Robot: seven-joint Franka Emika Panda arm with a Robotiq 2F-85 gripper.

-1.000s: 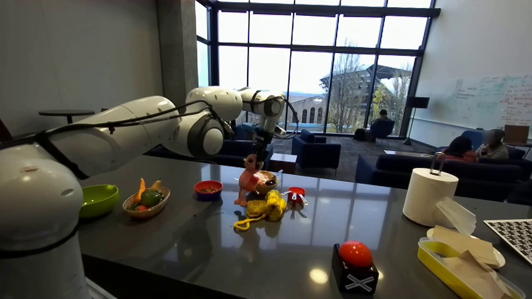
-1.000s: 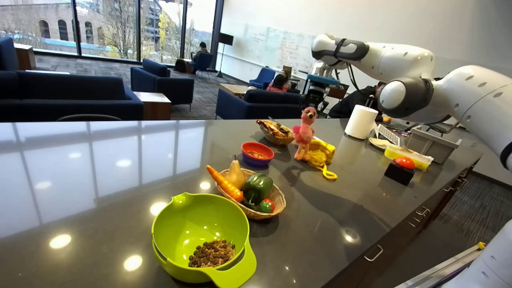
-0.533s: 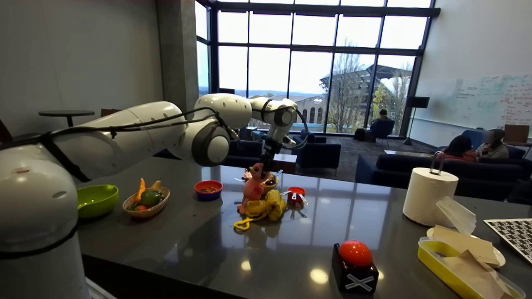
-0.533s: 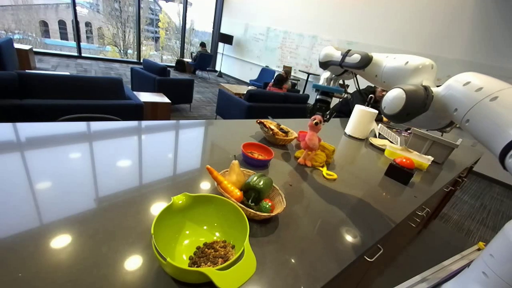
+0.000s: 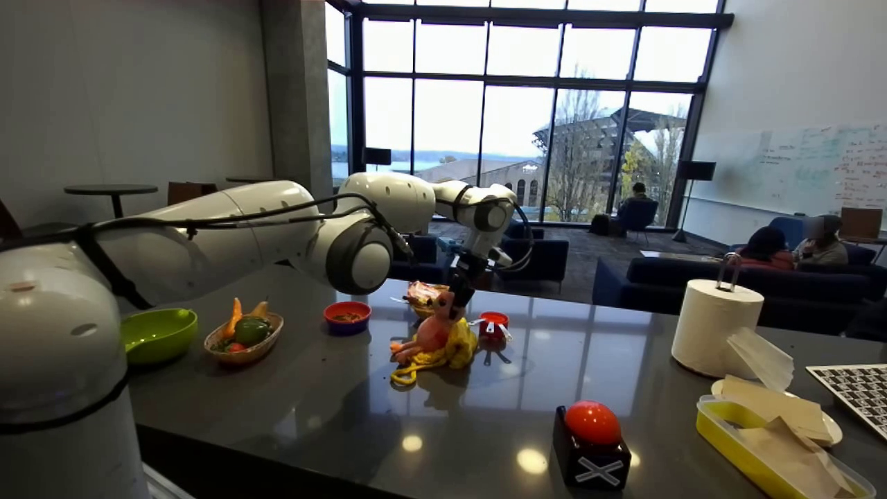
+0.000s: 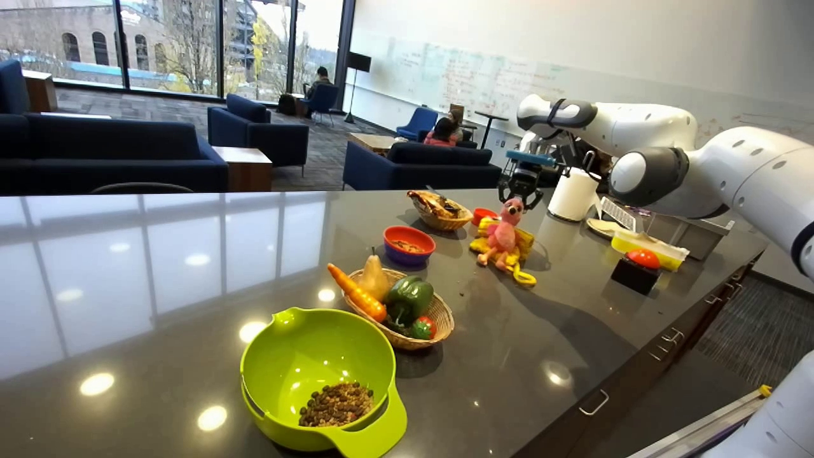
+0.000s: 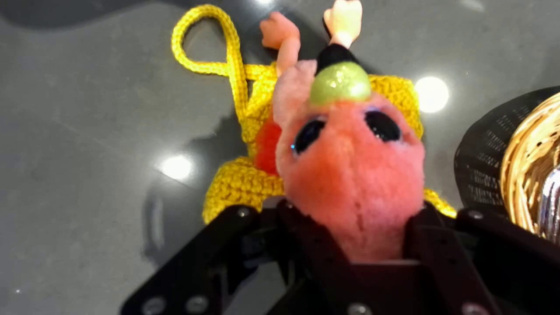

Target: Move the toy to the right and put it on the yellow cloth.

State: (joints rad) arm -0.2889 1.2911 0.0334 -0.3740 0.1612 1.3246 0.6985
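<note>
The toy is a pink plush bird with long legs; it also shows in an exterior view and in the wrist view. It leans back over the yellow knitted cloth, legs stretched forward and feet past the cloth's edge. The cloth, with a loop at one end, also shows in the wrist view. My gripper has its two black fingers against both sides of the toy's head and is shut on it. The gripper also shows in both exterior views. The toy hides part of the cloth.
Behind the cloth stand a wicker basket and a red cup with measuring spoons. A red and purple bowl, a vegetable basket and a green bowl stand to one side. A red button and paper towels stand opposite.
The gripper and the toy's head have moved right and down together in an exterior view. The toy has gone from upright beside the cloth to leaning back over it, legs forward.
</note>
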